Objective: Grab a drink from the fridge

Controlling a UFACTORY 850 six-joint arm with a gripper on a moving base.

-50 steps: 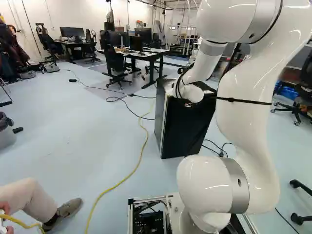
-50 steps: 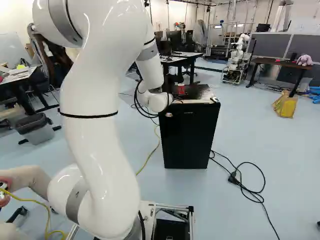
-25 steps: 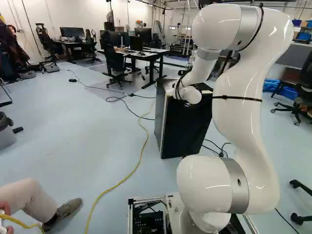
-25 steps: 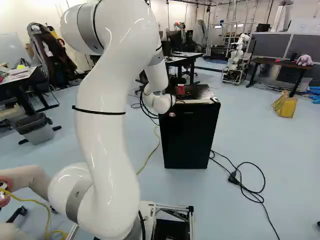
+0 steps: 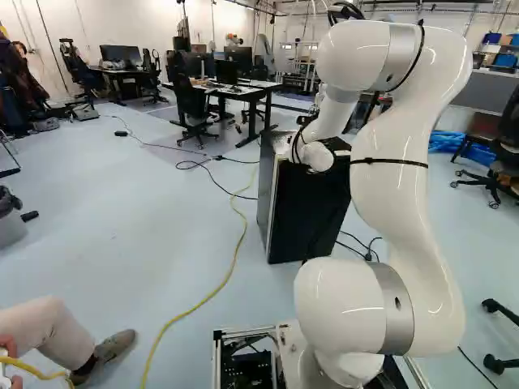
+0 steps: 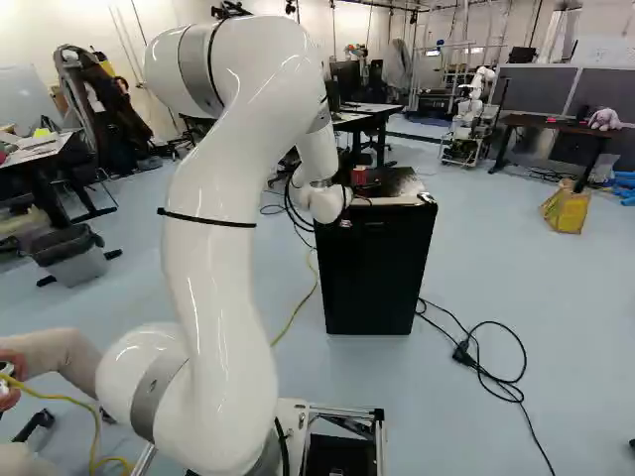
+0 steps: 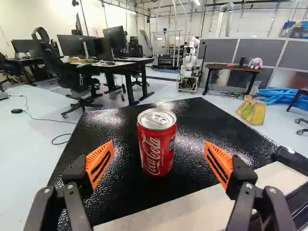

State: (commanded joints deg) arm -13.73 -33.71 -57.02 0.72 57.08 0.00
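Where the left base view looks ahead, I see my arm (image 5: pixel 397 203) rising right of the middle and bending over toward a black fridge (image 5: pixel 308 215). Its wrist end (image 5: pixel 316 154) hangs at the fridge's top and hides most of what lies behind it. A yellow cable (image 5: pixel 236 243) snakes over the floor, and a desk (image 5: pixel 243 93) with monitors stands beyond.

From the right base view, my arm leans the other way across the picture, its wrist end at the near left corner of the fridge top. Just past it I make out the red of the can (image 6: pixel 358 176), partly hidden. A black cable (image 6: pixel 511 392) lies looped on the floor right of the fridge, and farther back are a yellow bag (image 6: pixel 566 210) and another robot (image 6: pixel 474 104).

Through the wrist view I get the best look: the gripper (image 7: pixel 159 144) is wide open, its two orange pads (image 7: pixel 100 162) well apart. My red drink can (image 7: pixel 157 144) stands upright on the textured black top of the fridge, between the two fingers as I look along them, with a gap showing on either side and neither finger touching it. Nearer me, a pale strip (image 7: pixel 192 211) edges the black top.
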